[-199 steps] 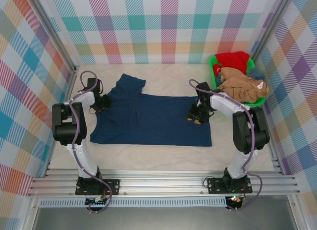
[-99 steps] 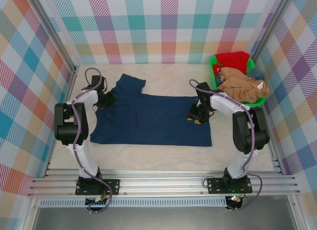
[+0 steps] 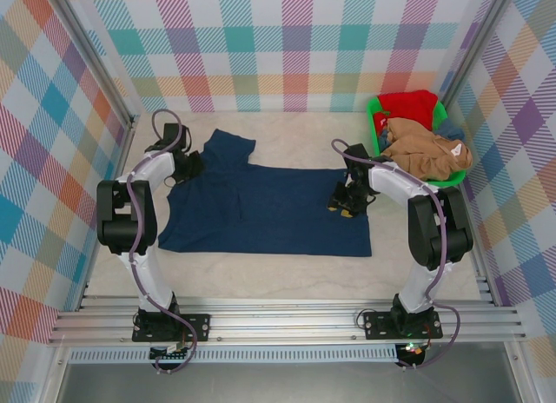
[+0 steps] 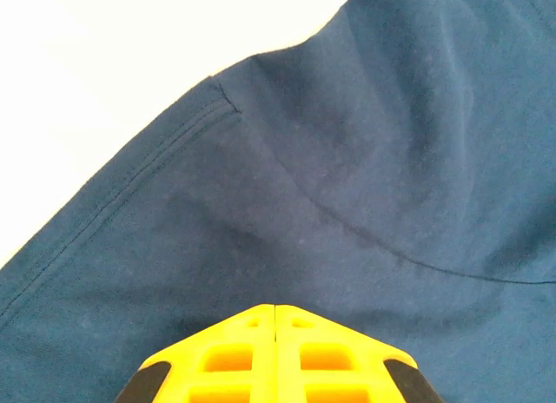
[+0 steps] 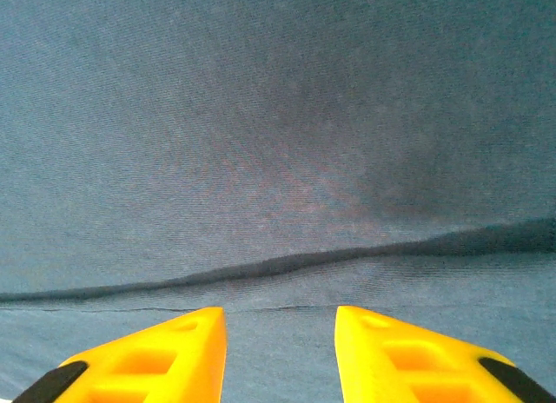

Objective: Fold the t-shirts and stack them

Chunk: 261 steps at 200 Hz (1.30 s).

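A pale, cloth-covered table (image 3: pixel 287 273) inside plaid-patterned walls carries a large dark navy short-sleeved t-shirt (image 3: pixel 261 212), spread flat across the centre of the overhead frame, one sleeve reaching toward the upper left. At upper right, a bright green plastic basket (image 3: pixel 375 116) holds a crumpled tan-brown shirt (image 3: pixel 426 155) heaped in front of a red shirt (image 3: pixel 408 103). The left gripper (image 3: pixel 189 164) sits at the navy shirt's left edge, beside that sleeve; its wrist view shows the yellow fingers (image 4: pixel 226 360) clenched flush together over a hemmed seam, though whether cloth is caught between them cannot be told. The right gripper (image 3: pixel 345 203) rests on the shirt's right side, fingers (image 5: pixel 174 351) parted and grasping nothing, a shallow crease just ahead.
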### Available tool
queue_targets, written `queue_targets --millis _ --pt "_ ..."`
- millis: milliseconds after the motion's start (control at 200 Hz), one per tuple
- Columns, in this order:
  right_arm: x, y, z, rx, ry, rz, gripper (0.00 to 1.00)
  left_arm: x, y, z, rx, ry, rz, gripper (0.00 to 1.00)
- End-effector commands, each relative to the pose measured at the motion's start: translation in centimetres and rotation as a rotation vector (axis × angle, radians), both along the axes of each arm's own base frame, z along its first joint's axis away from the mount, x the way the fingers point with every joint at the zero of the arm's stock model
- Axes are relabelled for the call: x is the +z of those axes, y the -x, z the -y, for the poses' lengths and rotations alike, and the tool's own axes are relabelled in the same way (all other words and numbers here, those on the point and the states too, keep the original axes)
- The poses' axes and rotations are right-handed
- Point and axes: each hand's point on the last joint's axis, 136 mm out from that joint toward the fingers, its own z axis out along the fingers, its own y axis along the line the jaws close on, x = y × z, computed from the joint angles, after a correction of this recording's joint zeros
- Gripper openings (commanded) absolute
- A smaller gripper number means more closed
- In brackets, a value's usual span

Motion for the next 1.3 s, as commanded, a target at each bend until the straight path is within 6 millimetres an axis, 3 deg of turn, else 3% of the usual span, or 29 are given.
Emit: queue_targets --millis 0,170,240,315,380,505,585,755,890,980,1135,1300 --pt "0.6 0.7 0.1 -0.003 0.005 -0.002 0.38 0.5 -0.3 -0.5 0.011 -0.016 -0.003 0.0" --pt "0.6 0.8 0.1 -0.007 0.001 -0.004 0.38 -0.9 0.1 -1.0 0.024 -0.047 -0.064 0.0" --pt "0.7 0.9 0.1 -0.007 0.002 -0.003 0.38 -1.0 0.2 -1.2 0.032 -0.054 -0.08 0.21" --pt "0.8 1.0 0.1 -0.007 0.002 -0.003 0.38 0.2 0.0 -1.3 0.047 -0.076 -0.063 0.41" --pt "0.9 1.0 0.1 -0.006 0.001 0.003 0.38 2.1 -0.1 -1.3 0.063 -0.097 -0.034 0.5" --pt "1.0 1.1 0.4 -0.007 0.008 0.007 0.38 5.4 0.6 0.4 0.071 -0.087 0.013 0.54" --pt "1.0 1.2 0.6 -0.009 0.021 0.018 0.37 6.0 2.8 1.3 0.134 -0.051 -0.011 0.54" --pt "2.1 1.2 1.9 -0.054 0.051 0.098 0.37 2.5 10.7 3.8 0.272 0.109 -0.198 0.41" --pt "0.9 2.8 2.0 -0.09 0.027 0.059 0.37 -1.6 14.9 3.1 0.358 0.127 -0.332 0.32" --pt "-0.6 3.9 2.0 -0.112 0.014 0.012 0.36 -3.8 15.4 2.9 0.393 0.151 -0.382 0.29" --pt "-2.4 5.1 2.3 -0.135 0.02 -0.029 0.36 -5.8 15.3 1.5 0.425 0.07 -0.414 0.25" --pt "-4.5 6.8 3.4 -0.138 0.097 -0.128 0.34 -8.2 18.4 -0.6 0.493 -0.034 -0.505 0.24"
